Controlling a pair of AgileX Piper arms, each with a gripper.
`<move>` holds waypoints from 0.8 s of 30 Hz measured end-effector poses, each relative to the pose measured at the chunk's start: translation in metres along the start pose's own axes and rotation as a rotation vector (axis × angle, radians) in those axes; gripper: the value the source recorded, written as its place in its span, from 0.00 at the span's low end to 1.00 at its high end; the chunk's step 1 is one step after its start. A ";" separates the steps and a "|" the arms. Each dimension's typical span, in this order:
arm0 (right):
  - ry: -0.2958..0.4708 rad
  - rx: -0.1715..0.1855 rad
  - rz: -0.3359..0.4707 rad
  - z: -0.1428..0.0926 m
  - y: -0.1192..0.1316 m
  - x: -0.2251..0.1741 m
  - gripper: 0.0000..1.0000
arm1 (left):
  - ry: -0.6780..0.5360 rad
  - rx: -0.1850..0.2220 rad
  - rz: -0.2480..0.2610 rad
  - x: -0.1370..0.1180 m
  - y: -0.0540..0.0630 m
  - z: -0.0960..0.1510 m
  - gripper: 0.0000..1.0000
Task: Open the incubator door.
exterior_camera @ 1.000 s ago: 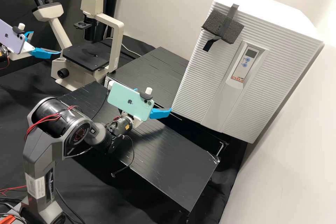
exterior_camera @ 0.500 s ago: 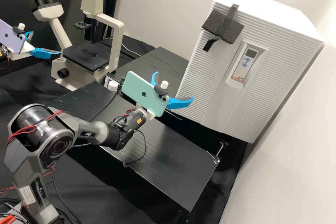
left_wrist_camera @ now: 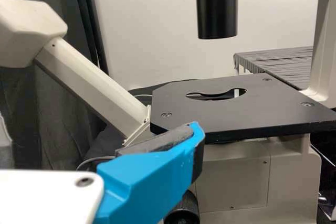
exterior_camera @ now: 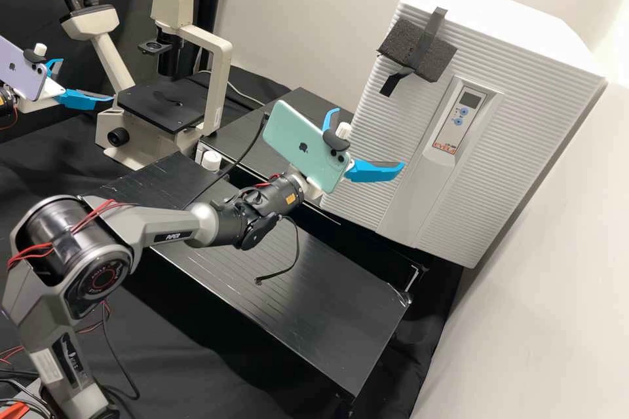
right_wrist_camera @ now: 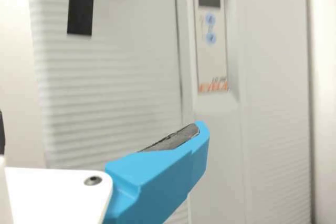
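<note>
White and finely ribbed, the incubator (exterior_camera: 517, 144) is the largest thing we see, tilted in the high view, with its door (exterior_camera: 367, 163) closed across the front. Next in size we see the black table (exterior_camera: 327, 308), stretching out in front of the incubator and running on past one side of it. In the high view our dark grey right arm (exterior_camera: 164, 226) comes across the table towards the incubator's front. Well apart from the incubator, on the side where the arms are, stands a cream microscope (exterior_camera: 134, 137) with a flat black stage (exterior_camera: 160, 105).

Our right pincer (exterior_camera: 368, 141) is in front of the incubator door, its two blue fingers spread apart; we cannot tell whether it touches the door. Our left pincer (exterior_camera: 87, 80) is well apart from the incubator, beyond the microscope from it, with its fingers parted too. A green phone (exterior_camera: 306, 147) is mounted on the right one, nearer the incubator, and a lilac phone (exterior_camera: 21, 71) on the left one, farther from it. High on the incubator's front, by an upper corner, a dark foam block (exterior_camera: 419, 51) is strapped on with black tape (exterior_camera: 438, 21). Beside its lower edge, in the incubator's front, sits the small control panel (exterior_camera: 458, 119).
</note>
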 end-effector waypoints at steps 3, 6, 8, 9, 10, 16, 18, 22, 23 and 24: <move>0.008 -0.010 0.021 -0.009 0.005 0.004 1.00 | 0.000 0.000 0.000 0.000 0.000 0.000 1.00; 0.007 -0.016 0.025 -0.016 0.007 0.008 1.00 | 0.000 0.000 0.000 0.000 0.000 0.000 1.00; 0.003 -0.022 0.020 -0.021 0.006 0.010 1.00 | 0.000 0.000 0.000 0.000 0.000 0.000 1.00; 0.006 -0.029 0.022 -0.023 0.007 0.011 1.00 | 0.000 0.000 0.000 0.000 0.000 0.000 1.00; 0.006 -0.036 0.020 -0.026 0.006 0.011 1.00 | 0.000 0.000 0.000 0.000 0.000 0.000 1.00; -0.015 -0.075 0.024 -0.030 0.001 0.016 1.00 | 0.000 0.000 0.000 0.000 0.000 0.000 1.00; -0.033 -0.106 0.030 -0.031 -0.001 0.018 1.00 | 0.000 0.000 0.000 0.000 0.000 0.000 1.00; -0.106 -0.123 0.029 -0.027 -0.004 0.020 1.00 | 0.000 0.000 0.000 0.000 0.000 0.000 1.00; -0.113 -0.131 0.029 -0.027 -0.005 0.020 1.00 | 0.000 0.000 0.000 0.000 0.000 0.000 1.00; -0.125 -0.137 0.031 -0.026 -0.004 0.020 1.00 | 0.000 0.000 0.000 0.000 0.000 0.000 1.00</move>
